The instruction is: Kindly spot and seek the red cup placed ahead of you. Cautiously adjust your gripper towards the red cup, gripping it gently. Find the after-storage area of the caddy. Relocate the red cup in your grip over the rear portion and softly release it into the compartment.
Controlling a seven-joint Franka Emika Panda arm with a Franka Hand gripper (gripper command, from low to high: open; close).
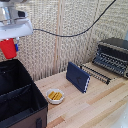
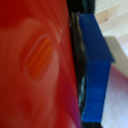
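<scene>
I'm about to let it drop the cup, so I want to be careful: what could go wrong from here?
1. The red cup hangs in the gripper well above the caddy, near the rim at the exterior view's left. Released from this height, it may bounce or tip over.
2. The caddy has inner dividers; the cup could strike one and land in the wrong compartment.
3. The wrist view is filled by red, so it gives little help with aiming.
</scene>
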